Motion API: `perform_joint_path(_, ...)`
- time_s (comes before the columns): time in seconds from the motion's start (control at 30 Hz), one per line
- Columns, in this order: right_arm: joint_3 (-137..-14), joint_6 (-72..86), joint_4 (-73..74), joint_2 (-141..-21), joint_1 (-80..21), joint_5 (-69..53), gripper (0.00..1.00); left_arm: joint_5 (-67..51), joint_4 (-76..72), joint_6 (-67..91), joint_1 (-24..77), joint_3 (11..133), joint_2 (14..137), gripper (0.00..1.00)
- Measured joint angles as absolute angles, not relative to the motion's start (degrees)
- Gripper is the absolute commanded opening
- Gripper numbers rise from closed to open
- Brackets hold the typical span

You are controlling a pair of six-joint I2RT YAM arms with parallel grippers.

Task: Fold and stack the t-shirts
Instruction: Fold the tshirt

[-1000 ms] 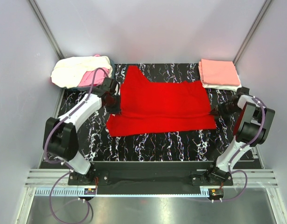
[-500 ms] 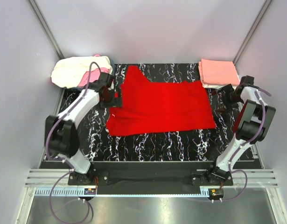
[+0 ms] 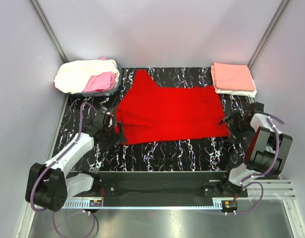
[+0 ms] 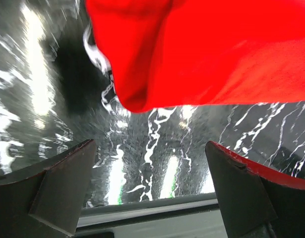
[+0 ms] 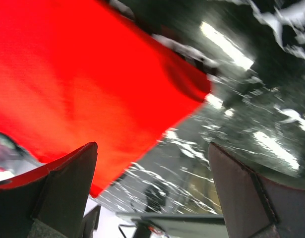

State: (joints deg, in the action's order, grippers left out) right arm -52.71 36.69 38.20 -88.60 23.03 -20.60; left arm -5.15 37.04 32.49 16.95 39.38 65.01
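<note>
A bright red t-shirt (image 3: 169, 111) lies spread flat in the middle of the black marbled table (image 3: 192, 151). My left gripper (image 3: 117, 132) is low at the shirt's near left corner, open, nothing between its fingers. In the left wrist view the red cloth (image 4: 216, 49) hangs just beyond the gripper (image 4: 150, 183). My right gripper (image 3: 225, 122) stands open at the shirt's near right corner. The right wrist view shows the red corner (image 5: 83, 74) ahead of the empty gripper (image 5: 152, 193).
A loose heap of cream-white and pink shirts (image 3: 88, 78) sits at the back left. A folded salmon-pink shirt (image 3: 233, 77) rests on a white one (image 3: 239, 92) at the back right. Grey walls close in the table on three sides.
Both grippers were shut at the red shirt's side edges and have opened. The left arm swung back toward the near left corner; the right arm lifted, then came down by the near right corner.
</note>
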Motion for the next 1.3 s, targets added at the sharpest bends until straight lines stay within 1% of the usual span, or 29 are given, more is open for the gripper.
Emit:
perform_joint_path(0.13,-50.7,35.2,38.1,-89.4,23.0,-19.7,1.00,-8.1,31.8,35.7,17.0,34.2,65.2,0.99)
perform_joint_path(0.3,-50.8,34.0,35.5,-91.7,23.0,-18.0,0.99,-9.2,25.5,38.0,17.0,32.8,67.6,0.99)
perform_joint_path(0.4,-51.5,34.0,35.2,-93.0,23.3,-17.6,0.94,-9.2,23.3,38.2,17.0,32.8,69.4,0.99)
perform_joint_path(0.53,-52.3,34.3,34.9,-94.4,23.5,-17.7,0.78,-8.5,21.7,38.5,17.0,32.8,70.6,0.98)
perform_joint_path(0.57,-52.3,34.5,34.7,-94.6,23.6,-17.8,0.63,-8.4,21.1,38.5,17.0,32.8,70.9,0.85)
perform_joint_path(0.63,-52.2,34.4,33.6,-95.2,23.7,-17.6,0.44,-8.2,19.9,39.1,17.0,32.8,71.7,0.59)
perform_joint_path(0.67,-52.1,34.5,32.9,-95.5,23.7,-17.5,0.28,-8.1,19.3,39.2,17.0,32.8,72.3,0.38)
perform_joint_path(0.7,-52.0,34.4,32.3,-95.9,23.7,-17.3,0.21,-8.1,18.9,39.4,17.0,32.7,72.9,0.29)
perform_joint_path(0.73,-51.9,34.4,31.8,-96.2,23.7,-17.2,0.13,-8.1,18.5,39.3,17.0,32.7,73.4,0.23)
perform_joint_path(0.77,-51.7,34.5,31.5,-96.3,23.7,-17.1,0.00,-8.1,18.2,39.0,17.0,32.7,73.8,0.18)
perform_joint_path(0.8,-51.7,34.2,31.3,-96.4,23.7,-17.1,0.00,-8.1,18.1,39.0,17.0,32.7,73.9,0.10)
perform_joint_path(0.9,-51.5,34.3,31.1,-96.3,23.8,-17.0,0.00,-7.8,18.4,38.5,17.0,32.8,73.5,0.06)
perform_joint_path(0.97,-51.1,34.3,31.3,-95.5,24.0,-16.4,0.00,-7.2,20.1,38.1,17.0,32.8,71.9,0.05)
perform_joint_path(1.07,-50.3,34.2,33.0,-92.9,24.5,-15.0,0.00,-5.7,24.4,37.7,17.0,33.2,66.0,0.05)
perform_joint_path(1.3,-46.9,34.3,39.2,-81.3,26.2,-12.6,0.00,-5.1,32.9,37.8,17.0,35.9,51.5,0.05)
